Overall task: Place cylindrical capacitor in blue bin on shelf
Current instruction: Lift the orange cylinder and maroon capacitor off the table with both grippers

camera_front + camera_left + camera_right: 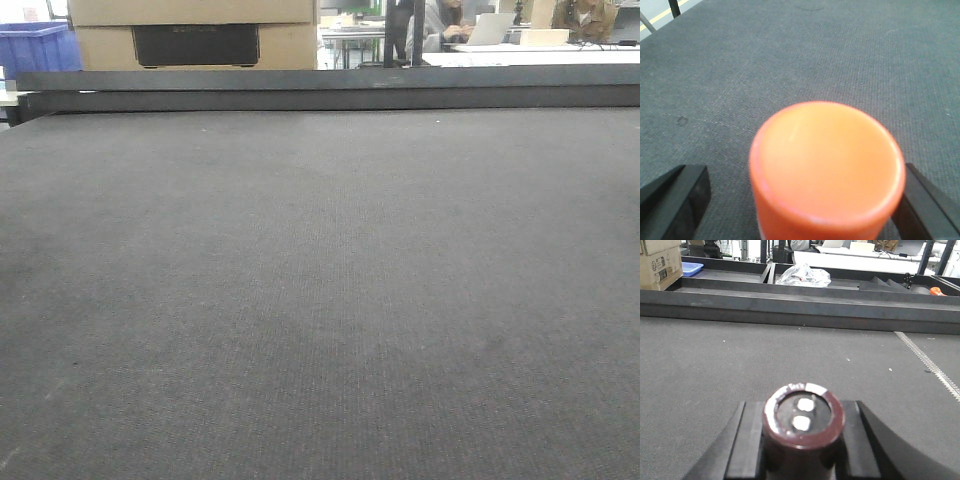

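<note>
Low centre of the right wrist view: cylindrical capacitor (804,416), pinched between the black fingers (752,440) of the right gripper (802,407), both pressed against its sides. Stands on end, long axis running from the bottom edge of the frame up toward the lens, terminal end facing the camera. Looks stubby and round: dark maroon sleeve, a pale patch on the far rim, a black top face, and two small white terminals, one above the other in the frame. Cannot tell whether it is lifted or resting on the dark grey mat (715,370) beneath. Beyond the mat, across the upper part of the frame, long black trays (840,305), a blue tray (692,269) at upper left and a crumpled clear bag (805,276) at upper centre. In the left wrist view, left gripper (802,172) spread wide, its black fingers (675,200) showing only in the bottom corners. Between them, a blurred orange cylinder (827,165) with a flat top, clear of the finger at lower left and up against the one at lower right. In the front view, grey mat across most of the frame, with a blue crate (35,50) and a cardboard box (195,30) at upper left.
</note>
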Tool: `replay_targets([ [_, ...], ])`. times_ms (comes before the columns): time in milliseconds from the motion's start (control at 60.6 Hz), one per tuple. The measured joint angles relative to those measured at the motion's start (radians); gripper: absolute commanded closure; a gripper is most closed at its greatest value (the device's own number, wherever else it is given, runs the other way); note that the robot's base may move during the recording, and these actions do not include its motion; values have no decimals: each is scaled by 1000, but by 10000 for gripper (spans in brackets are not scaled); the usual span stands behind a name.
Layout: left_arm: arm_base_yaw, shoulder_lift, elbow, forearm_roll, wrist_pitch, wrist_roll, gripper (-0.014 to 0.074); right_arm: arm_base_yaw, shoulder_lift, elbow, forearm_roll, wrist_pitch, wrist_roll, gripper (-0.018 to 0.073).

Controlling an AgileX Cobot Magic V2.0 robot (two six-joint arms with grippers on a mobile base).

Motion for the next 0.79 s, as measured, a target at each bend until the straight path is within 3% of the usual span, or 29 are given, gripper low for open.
replay_targets([
  [99,0,2,-10,0,-6,0,193,0,0,0,0,1,0,682],
  [264,0,2,-13,3,-12,0,596,0,0,0,0,29,0,682],
  [330,0,-7,-13,3,3,0,710,0,0,0,0,51,0,682],
  [429,-2,-47,-13,9,54,0,707,0,0,0,0,103,0,682],
  [594,-36,-182,-15,28,147,-2,707,24,-17,-72,0,332,0,682],
  [676,-69,-272,-31,44,240,-2,707,44,-18,-120,0,424,0,682],
  [792,-129,-390,-78,56,460,-2,707,75,-18,-179,0,523,0,682],
])
